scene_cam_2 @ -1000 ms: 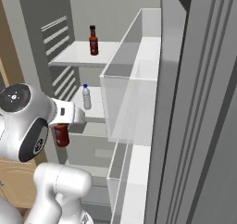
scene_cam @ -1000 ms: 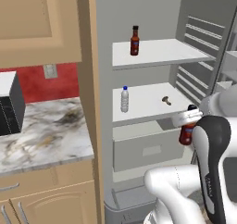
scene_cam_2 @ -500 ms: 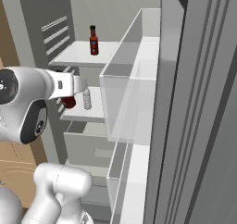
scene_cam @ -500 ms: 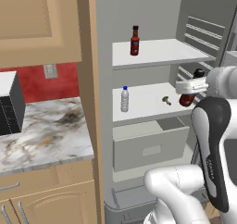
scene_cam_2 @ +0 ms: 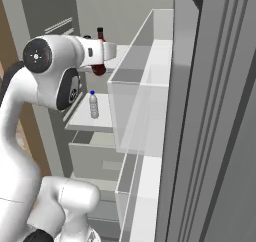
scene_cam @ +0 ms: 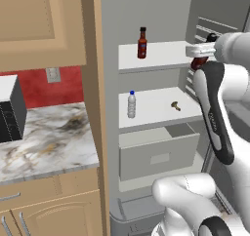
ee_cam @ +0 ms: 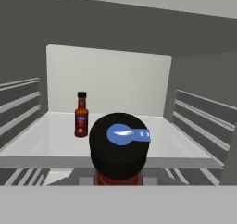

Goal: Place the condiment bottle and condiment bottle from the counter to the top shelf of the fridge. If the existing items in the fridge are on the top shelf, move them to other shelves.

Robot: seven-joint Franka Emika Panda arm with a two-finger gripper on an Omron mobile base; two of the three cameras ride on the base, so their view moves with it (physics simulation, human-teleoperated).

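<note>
Rising from beside the lower shelf up to top-shelf height since a second ago, and carrying a condiment bottle (scene_cam: pixel 199 62) along. Now hanging at the right front corner of the top shelf (scene_cam: pixel 161 55) in the left base view, with the gripper (scene_cam: pixel 201 49) clamped shut around the held bottle's neck and the dark red-brown body dangling below the white hand. Showing in the hand view as a round black cap (ee_cam: pixel 119 146) close to the lens, just short of the shelf's front edge (ee_cam: pixel 111 161).

Standing unchanged on the top shelf: the other condiment bottle (scene_cam: pixel 142 43), upright, toward the left half of the slab, well apart from the held one; seen in the hand view (ee_cam: pixel 81 115) to the left of the cap and farther back.

Sitting where they were on the lower shelf (scene_cam: pixel 158 108): the water bottle (scene_cam: pixel 131 104), upright near the left front, and the tiny tan object (scene_cam: pixel 175 106) toward the right. Staying shut beneath them, the grey drawer (scene_cam: pixel 158 153). Lying bare of bottles in the left base view, the marble counter (scene_cam: pixel 44 142), left of the fridge (scene_cam: pixel 110 93).
</note>
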